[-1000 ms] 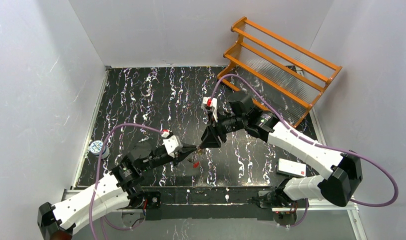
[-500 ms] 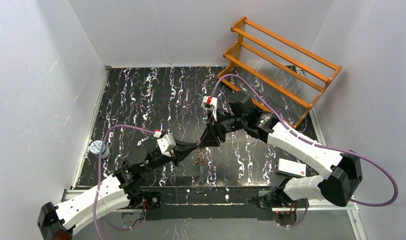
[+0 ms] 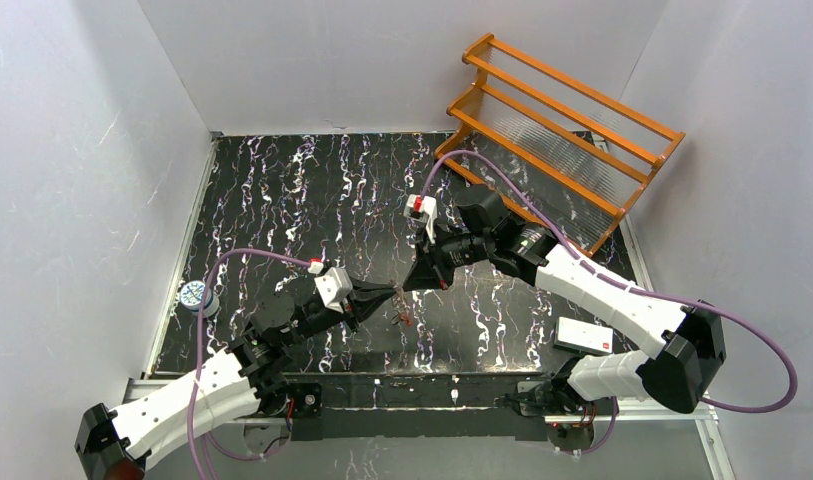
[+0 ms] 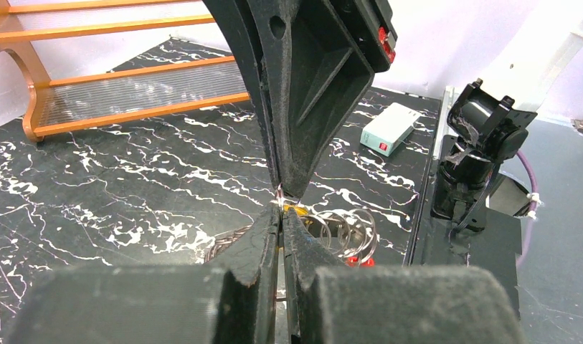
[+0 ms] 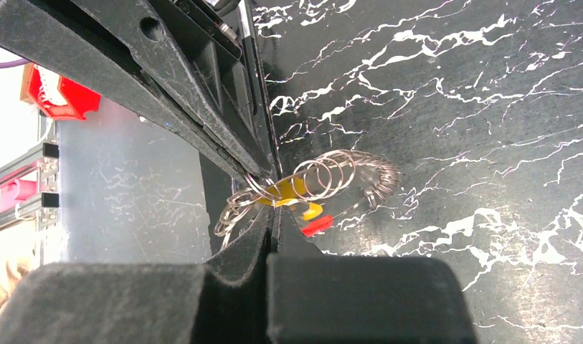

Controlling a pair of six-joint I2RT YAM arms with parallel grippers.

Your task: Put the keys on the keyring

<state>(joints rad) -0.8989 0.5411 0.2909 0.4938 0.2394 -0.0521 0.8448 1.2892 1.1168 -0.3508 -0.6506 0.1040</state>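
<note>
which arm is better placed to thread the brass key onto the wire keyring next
Right, probably: the right gripper is shut at the small brass key, while the left gripper pins the thin silver wire keyring.

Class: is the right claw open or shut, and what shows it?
Shut. In the right wrist view the right claw shows fingers meeting with no gap, at the coiled wire keyring; whether they pinch it, cannot tell.

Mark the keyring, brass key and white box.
keyring [image 5: 345,173], right wrist view, on its wire coils
brass key [image 5: 287,190], right wrist view, on its flat body
white box [image 3: 583,335], top external view, on its top face
</note>
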